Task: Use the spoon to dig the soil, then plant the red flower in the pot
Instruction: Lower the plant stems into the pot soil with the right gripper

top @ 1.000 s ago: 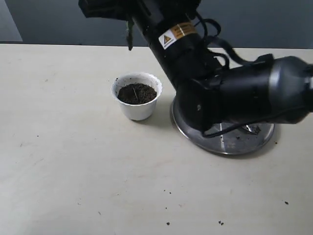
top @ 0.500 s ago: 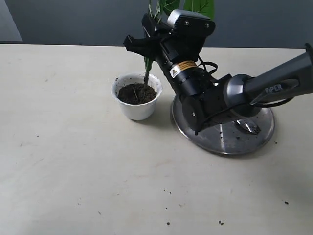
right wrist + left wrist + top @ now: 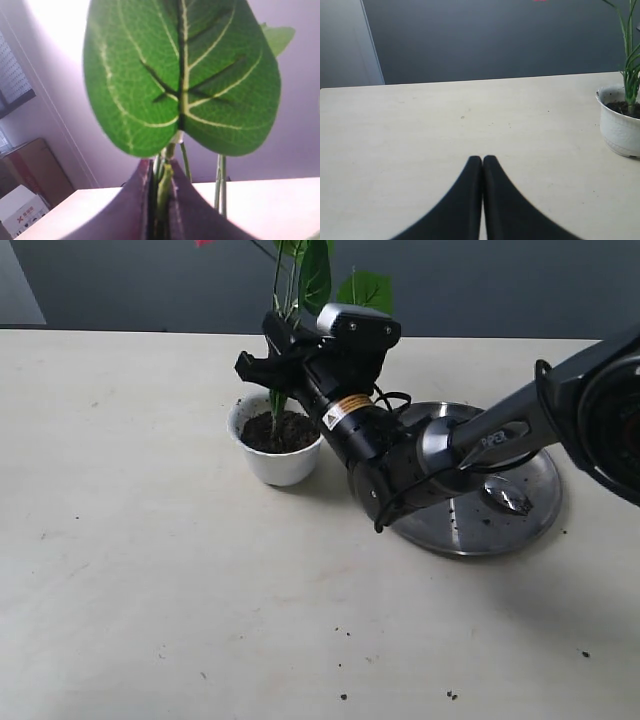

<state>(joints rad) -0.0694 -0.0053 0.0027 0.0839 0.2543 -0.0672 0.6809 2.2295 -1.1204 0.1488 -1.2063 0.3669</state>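
Red flower stems were pinched in the clenched right hand, held upright directly over the white pot, lower stem ends reaching the soil inside it. Green leaves were seen above the hand; one red bloom was cut off at the exterior view's top edge. Spoon was left lying on the steel plate, just right of the pot on the counter. Left hand was closed on nothing, held well above bare counter, well apart from the pot.
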